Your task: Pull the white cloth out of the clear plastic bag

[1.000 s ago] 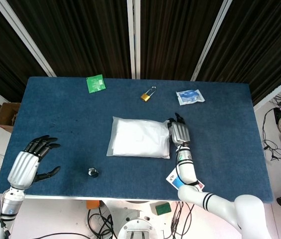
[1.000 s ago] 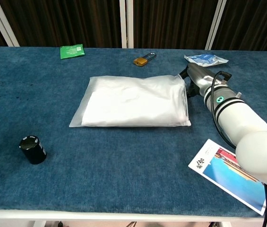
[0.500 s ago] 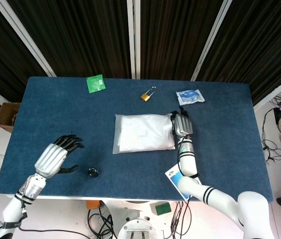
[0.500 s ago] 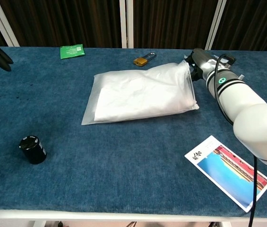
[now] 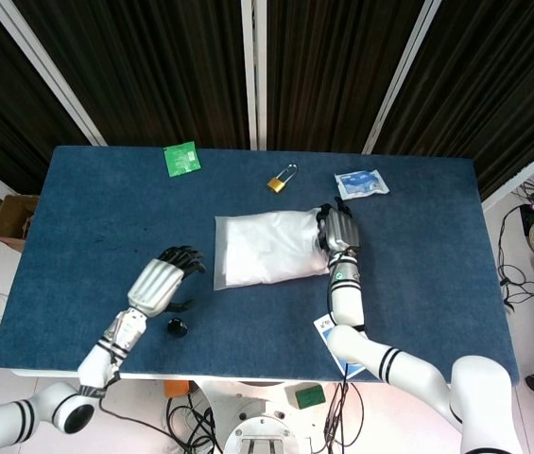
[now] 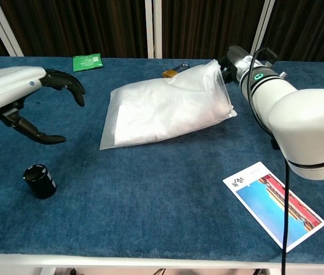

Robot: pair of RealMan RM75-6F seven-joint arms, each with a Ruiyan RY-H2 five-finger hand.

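The clear plastic bag [image 5: 268, 249] [image 6: 164, 106] with the white cloth inside lies at mid-table, its right end raised off the surface. My right hand [image 5: 335, 230] [image 6: 234, 59] grips that raised right end of the bag. My left hand [image 5: 161, 281] [image 6: 18, 94] hovers open to the left of the bag, fingers spread and pointing toward it, apart from it. The cloth is fully inside the bag.
A small black canister [image 5: 177, 327] [image 6: 39, 181] sits just right of and below the left hand. A brass padlock [image 5: 279, 181], a green packet [image 5: 181, 158] and a blue-white sachet [image 5: 361, 183] lie at the back. A picture card [image 6: 273, 203] lies front right.
The right hand has lifted the bag's right end higher. The left hand has moved rightward across the table toward the bag's left edge.
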